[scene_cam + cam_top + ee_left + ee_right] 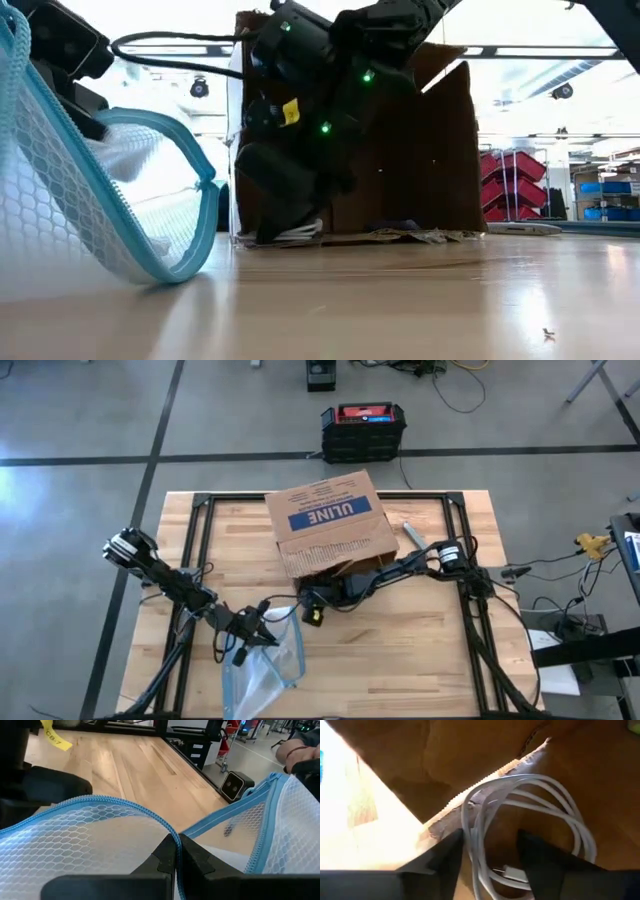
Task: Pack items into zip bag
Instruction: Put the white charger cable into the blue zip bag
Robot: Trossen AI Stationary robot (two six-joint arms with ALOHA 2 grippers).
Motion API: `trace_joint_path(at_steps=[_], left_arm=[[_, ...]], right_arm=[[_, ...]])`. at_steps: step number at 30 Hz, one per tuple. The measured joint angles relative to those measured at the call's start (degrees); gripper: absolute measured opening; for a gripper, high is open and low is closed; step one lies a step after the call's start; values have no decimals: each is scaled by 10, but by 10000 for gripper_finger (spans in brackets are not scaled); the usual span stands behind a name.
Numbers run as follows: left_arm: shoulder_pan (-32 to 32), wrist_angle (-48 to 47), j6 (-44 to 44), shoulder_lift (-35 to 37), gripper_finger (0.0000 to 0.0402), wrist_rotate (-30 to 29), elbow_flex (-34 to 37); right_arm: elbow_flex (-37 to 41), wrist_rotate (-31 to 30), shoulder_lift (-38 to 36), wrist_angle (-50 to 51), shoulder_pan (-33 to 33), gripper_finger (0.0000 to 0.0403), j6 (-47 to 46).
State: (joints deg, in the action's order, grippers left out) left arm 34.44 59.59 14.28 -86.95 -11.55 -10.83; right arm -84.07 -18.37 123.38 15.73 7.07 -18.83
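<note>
The zip bag (262,675) is clear mesh with a blue zip strip. It lies near the table's near edge, and my left gripper (262,632) is shut on its raised mouth (150,190). The brown ULINE box (330,520) lies on its side mid-table, its opening facing the near edge. My right gripper (318,600) is open and reaches into that opening. Its fingers stand on either side of a coiled white cable (545,805) on the box floor. Something white (300,230) shows at the box mouth in the low view. No dark roundish pieces show. My left gripper (177,847) pinches the bag's blue zip edge (172,832) between its two fingers, at the mouth. The mouth stands open and lifted, while the bag's closed end (250,695) rests on the table. My right gripper (490,855) straddles a cable loop (472,840); I cannot tell whether it touches.
A black-and-red case (363,428) stands on the floor past the far edge. A small grey piece (413,535) lies right of the box. Black frame rails (195,530) run along the table's sides. Bare wood (400,650) spreads toward the near right.
</note>
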Motion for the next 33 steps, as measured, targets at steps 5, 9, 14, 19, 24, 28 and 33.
trace_joint_path(at_steps=[5, 9, 14, 19, 24, 28, 33], left_arm=[[0, 11, 3, -7, 0, 0, 0], [0, 11, 4, -3, 0, 0, 0], [0, 13, -8, 2, 0, 1, 2], [0, 13, -15, 8, 0, 1, 4], [0, 15, -55, 11, 0, 1, 5], [-2, 59, -128, 21, 0, 2, 5], [-8, 99, -191, 34, 0, 2, 4]], right_arm=[[1, -2, -11, 11, 6, 28, 24], [2, -56, -36, 30, 25, 15, 38], [1, -119, -63, 69, 64, 5, 24], [2, -78, -63, 79, 107, 2, -8], [2, 9, -48, -34, 148, 0, 40], [1, 65, -22, -188, 146, 0, 114], [-4, 97, 37, -367, 121, 0, 159]])
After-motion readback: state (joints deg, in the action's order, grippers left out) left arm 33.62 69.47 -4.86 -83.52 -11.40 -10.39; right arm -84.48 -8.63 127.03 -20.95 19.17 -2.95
